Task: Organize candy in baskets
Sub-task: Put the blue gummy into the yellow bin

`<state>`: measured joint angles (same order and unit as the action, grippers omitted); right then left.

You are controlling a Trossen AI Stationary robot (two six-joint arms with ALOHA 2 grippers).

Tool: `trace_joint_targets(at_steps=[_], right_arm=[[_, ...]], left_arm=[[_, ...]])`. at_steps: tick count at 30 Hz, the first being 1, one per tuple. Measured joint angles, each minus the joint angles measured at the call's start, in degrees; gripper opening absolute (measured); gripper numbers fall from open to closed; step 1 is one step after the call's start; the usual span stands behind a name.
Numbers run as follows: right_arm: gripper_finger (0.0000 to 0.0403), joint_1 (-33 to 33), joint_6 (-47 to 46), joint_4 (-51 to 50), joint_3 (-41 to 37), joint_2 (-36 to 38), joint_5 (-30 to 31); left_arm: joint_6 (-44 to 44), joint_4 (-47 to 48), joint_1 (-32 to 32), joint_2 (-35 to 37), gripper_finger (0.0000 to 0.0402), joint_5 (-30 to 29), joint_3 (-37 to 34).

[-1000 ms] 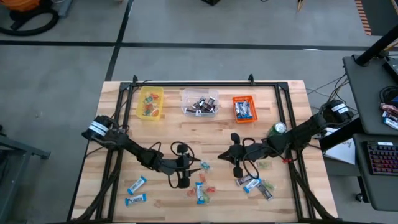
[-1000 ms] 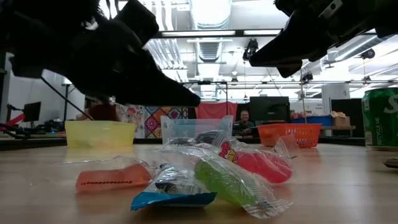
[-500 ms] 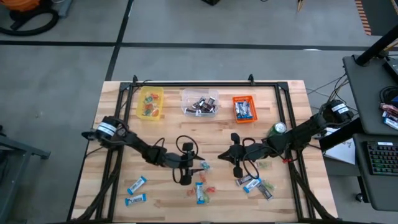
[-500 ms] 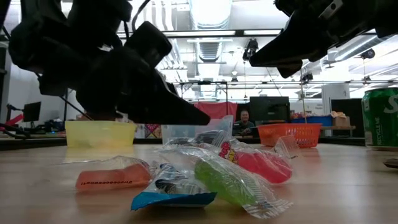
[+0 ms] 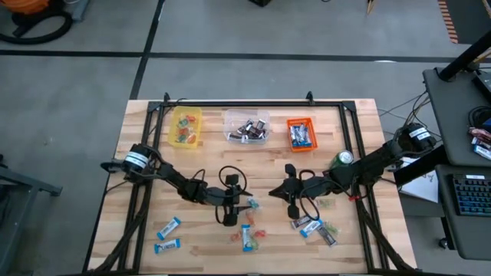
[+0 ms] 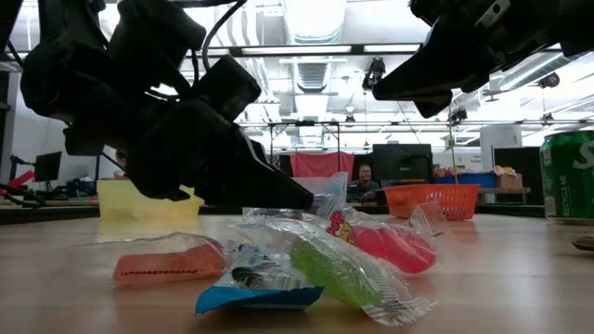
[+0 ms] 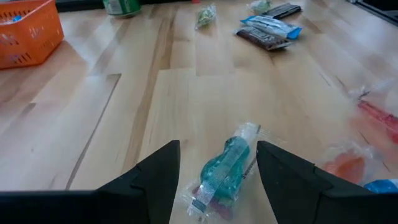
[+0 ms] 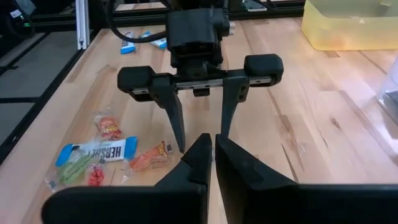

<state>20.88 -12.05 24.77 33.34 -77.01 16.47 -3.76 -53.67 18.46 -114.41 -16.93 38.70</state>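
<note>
left gripper [image 7: 217, 163]: jaws spread, straddling green candy [image 7: 222, 171]
candy axis: along the fingers, not across
right gripper [image 8: 213, 152]: pressed together, idle to the right

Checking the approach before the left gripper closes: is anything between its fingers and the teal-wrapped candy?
Nothing visible. The left gripper is open, and the teal-wrapped candy lies on bare table between its fingers, other candies off to the side.

Bright, even overhead light on my table [image 5: 253, 165], shadows faint. Low down, ceiling lamps [image 6: 314, 20] glare and my arms show as black silhouettes; background soft.
</note>
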Motion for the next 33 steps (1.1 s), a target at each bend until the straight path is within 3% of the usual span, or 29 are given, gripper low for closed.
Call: trace_joint_targets(at_steps=[8,13,24,33], right_arm=[[0.0012,0.00,0.03,-0.02,0.00,-0.02,0.00],[0.0012,0.00,0.05,-0.14,0.00,-0.02,0.00],[0.0012,0.00,0.14,-0.46,-0.02,-0.02,0.00],[0.0012,0.00,-0.11,-0.46,-0.02,-0.02,0.00]], left_arm=[[-2.62,-0.52,-0.20,-1.80,0.0186,0.00,0.00],[-3.26,-0.83,-0.26,-2.21,0.0155,-0.31,0.02],[-2.91,-1.09,-1.44,-2.23,0.0009,-0.52,0.02],[-1.65,-1.72,-2.01,-2.19,0.0002,-0.61,-0.42]])
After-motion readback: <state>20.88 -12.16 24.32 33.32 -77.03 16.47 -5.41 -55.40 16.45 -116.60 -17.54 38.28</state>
